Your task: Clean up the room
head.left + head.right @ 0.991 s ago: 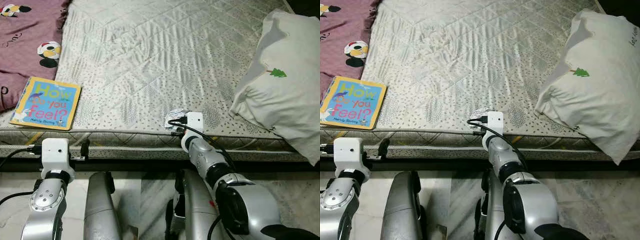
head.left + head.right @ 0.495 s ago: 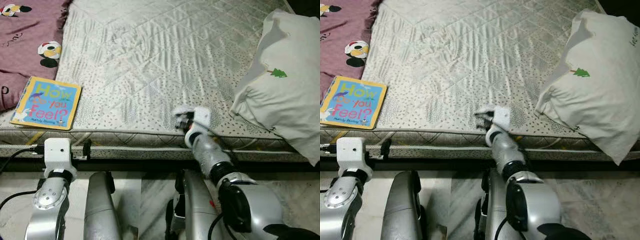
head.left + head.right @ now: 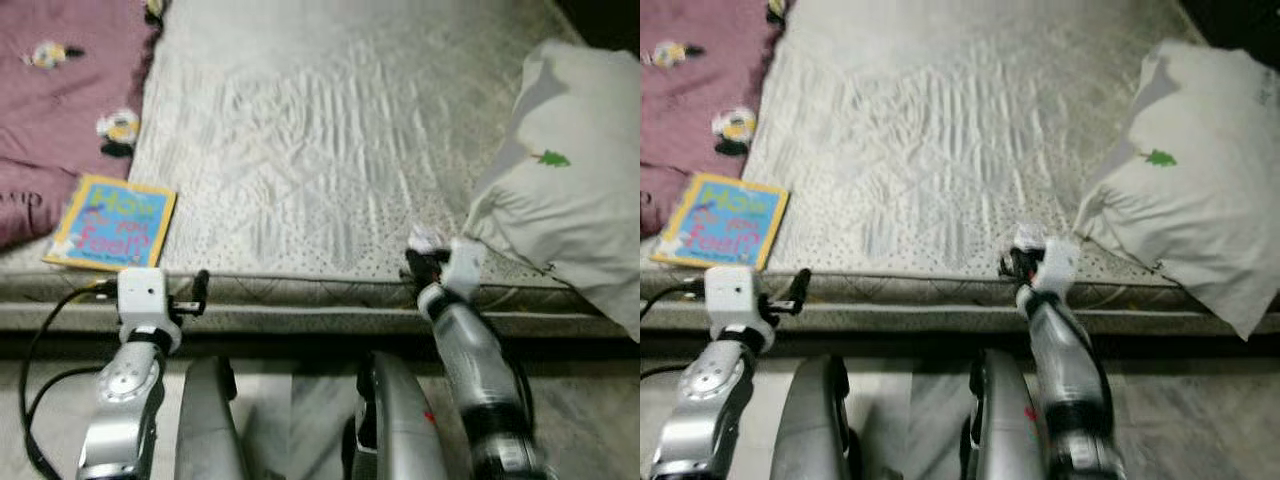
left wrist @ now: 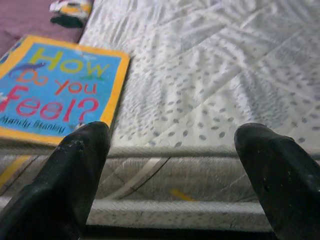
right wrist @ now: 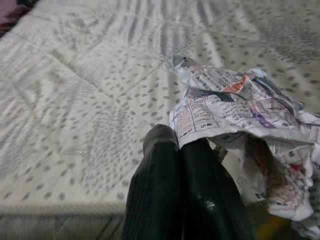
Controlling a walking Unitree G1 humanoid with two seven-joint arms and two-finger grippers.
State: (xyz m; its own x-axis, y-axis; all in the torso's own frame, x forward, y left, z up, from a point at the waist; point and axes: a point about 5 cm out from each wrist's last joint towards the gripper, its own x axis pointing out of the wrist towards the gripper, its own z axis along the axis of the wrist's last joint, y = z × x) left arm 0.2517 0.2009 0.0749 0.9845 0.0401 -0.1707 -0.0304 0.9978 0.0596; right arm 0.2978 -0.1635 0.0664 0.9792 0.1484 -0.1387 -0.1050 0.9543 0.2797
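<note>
A crumpled newspaper ball (image 5: 240,110) is pinched in my right gripper (image 5: 180,145), whose fingers are shut on its edge. In the eye views this gripper (image 3: 425,258) holds the paper (image 3: 425,238) at the front edge of the mattress (image 3: 320,130), just left of the white pillow (image 3: 570,190). The children's book "How Do You Feel?" (image 3: 112,222) lies flat at the mattress's front left corner. My left gripper (image 4: 175,140) is open, level with the bed edge, just right of the book (image 4: 55,87) and holding nothing.
A maroon cartoon-print blanket (image 3: 60,100) covers the bed's left side. The bed's side rail and frame (image 3: 300,310) run across in front of both arms. Pale tiled floor lies below. The eye views are blurred.
My right gripper has moved right along the bed edge toward the pillow, carrying the paper. The left gripper has barely moved and stays at about the same height by the bed edge. The head view has shifted and blurred.
</note>
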